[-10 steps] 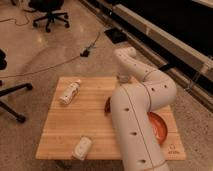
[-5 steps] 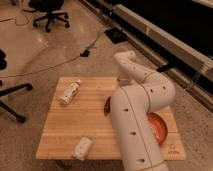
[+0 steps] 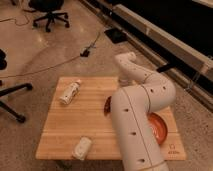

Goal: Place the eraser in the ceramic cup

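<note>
A white robot arm (image 3: 137, 112) is bending over a wooden surface (image 3: 65, 135), its thick links covering much of the right half. The gripper is lying hidden behind the arm near the surface's far edge. A white bottle (image 3: 69, 92) is lying on its side at the far left, and a whitish ceramic cup (image 3: 82, 148) is lying tipped near the front edge. A dark red pepper (image 3: 107, 105) is peeking out beside the arm, and an orange plate (image 3: 161, 128) is showing at right. An office chair (image 3: 48, 14) is standing on the floor beyond.
</note>
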`<state>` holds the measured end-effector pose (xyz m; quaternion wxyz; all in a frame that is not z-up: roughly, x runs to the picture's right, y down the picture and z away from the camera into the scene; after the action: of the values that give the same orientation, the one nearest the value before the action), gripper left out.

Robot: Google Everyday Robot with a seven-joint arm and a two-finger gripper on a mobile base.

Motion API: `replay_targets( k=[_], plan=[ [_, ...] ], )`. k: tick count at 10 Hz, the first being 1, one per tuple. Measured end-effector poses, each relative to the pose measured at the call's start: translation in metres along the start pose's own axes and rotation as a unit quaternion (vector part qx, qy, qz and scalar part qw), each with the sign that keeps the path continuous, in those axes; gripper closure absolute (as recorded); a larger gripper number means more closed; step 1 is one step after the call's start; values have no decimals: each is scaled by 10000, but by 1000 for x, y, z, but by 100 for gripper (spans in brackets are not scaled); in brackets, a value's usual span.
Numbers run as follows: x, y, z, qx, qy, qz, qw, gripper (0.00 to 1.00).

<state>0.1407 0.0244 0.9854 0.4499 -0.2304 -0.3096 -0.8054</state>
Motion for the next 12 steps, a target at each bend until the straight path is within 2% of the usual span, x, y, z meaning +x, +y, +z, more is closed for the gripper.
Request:
replay_targets(
  k=[1, 2, 5, 6, 9, 11, 12],
  plan=[
    [1, -1, 0, -10, 3, -16, 10000, 57],
    [1, -2, -1, -7, 8, -27, 10000, 70],
    [-3, -3, -4, 38, 20, -91, 9999, 96],
    [-4, -7, -9, 71, 54, -153, 9998, 100],
    [-8, -16, -21, 175, 117, -328, 9992, 100],
    [-17, -27, -40, 257, 244, -528, 9980, 100],
    [-24, -35, -58, 289, 377, -696, 9964, 100]
  ],
)
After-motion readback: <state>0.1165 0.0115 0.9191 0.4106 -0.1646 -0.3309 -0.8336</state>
